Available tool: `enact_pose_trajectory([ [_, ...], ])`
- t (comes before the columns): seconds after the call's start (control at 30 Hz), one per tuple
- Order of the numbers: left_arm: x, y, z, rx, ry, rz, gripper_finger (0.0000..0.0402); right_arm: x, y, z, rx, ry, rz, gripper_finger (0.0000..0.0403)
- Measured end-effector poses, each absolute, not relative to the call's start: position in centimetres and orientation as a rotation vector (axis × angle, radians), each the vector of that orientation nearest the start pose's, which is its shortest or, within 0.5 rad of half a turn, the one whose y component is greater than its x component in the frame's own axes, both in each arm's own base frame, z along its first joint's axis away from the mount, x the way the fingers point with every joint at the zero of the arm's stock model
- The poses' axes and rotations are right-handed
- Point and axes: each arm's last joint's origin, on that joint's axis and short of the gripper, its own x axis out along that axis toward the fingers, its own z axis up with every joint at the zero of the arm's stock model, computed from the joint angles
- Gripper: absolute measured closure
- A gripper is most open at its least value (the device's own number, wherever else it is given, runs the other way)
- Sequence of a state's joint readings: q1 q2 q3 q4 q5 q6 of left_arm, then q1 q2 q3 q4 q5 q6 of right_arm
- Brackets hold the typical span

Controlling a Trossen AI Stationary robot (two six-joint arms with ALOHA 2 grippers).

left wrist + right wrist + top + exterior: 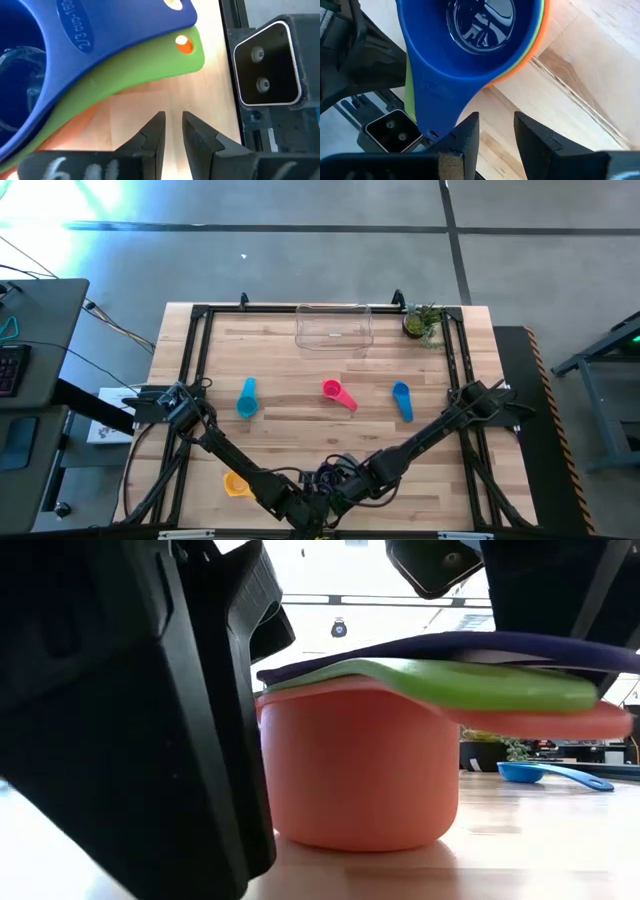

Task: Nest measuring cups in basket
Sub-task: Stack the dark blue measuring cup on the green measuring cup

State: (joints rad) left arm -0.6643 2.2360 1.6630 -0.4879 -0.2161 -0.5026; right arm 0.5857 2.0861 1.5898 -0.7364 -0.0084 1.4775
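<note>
Grey floor is surrounding the wooden table (300, 350), which is carrying a black frame along its edges. Against the far edge, near the middle, the clear basket (334, 326) is sitting with nothing visible inside it, and a small potted plant (422, 322) is standing just beside it toward the far right corner.

Across the middle of the table three measuring cups are lying well apart from one another: a teal cup (247, 397) toward the left, a pink cup (339, 393) in the centre and a light blue cup (402, 400) toward the right. A yellow cup (236, 483) is lying near the near left corner.

Both arms are reaching to the middle of the near edge, where a nested stack is resting on the table: an orange cup (358, 768) at the bottom, a green cup (450, 682) inside it and a dark blue cup (470, 30) on top, their handles fanning out over one another.

The left end effector (172, 131) is hovering just beside the green handle, its fingers slightly apart and gripping nothing. The right end effector (496, 135) is hanging close to the dark blue handle, its fingers also apart with bare wood showing between them.
</note>
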Motion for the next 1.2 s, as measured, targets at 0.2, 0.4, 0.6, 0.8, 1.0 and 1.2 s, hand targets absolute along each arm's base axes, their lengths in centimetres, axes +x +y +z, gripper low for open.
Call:
enact_pose_trajectory([
  [0.2, 36.8, -28.5, 14.4, 0.036, 1.037, -0.125, 0.0346, 35.3, 23.9, 17.8, 0.897, 1.262, -0.442, 0.0288],
  [0.4, 36.8, -28.5, 14.4, 0.041, 1.041, -0.116, 0.0346, 35.3, 23.9, 17.8, 0.891, 1.261, -0.444, 0.0288],
  [0.6, 36.4, -28.0, 16.9, 0.035, 1.001, -0.082, 0.0346, 34.1, 23.5, 18.2, 0.842, 1.299, -0.515, 0.0288],
  [0.8, 36.7, -28.3, 17.5, 0.039, 0.943, -0.107, 0.0346, 33.8, 24.0, 19.0, 0.897, 1.274, -0.503, 0.0288],
  [1.0, 36.1, -28.4, 17.3, 0.049, 0.998, -0.127, 0.0346, 34.2, 24.3, 19.5, 0.945, 1.183, -0.507, 0.0288],
  [1.2, 36.0, -28.6, 17.2, 0.05, 0.994, -0.131, 0.0346, 34.1, 24.6, 18.8, 0.96, 1.183, -0.549, 0.0288],
])
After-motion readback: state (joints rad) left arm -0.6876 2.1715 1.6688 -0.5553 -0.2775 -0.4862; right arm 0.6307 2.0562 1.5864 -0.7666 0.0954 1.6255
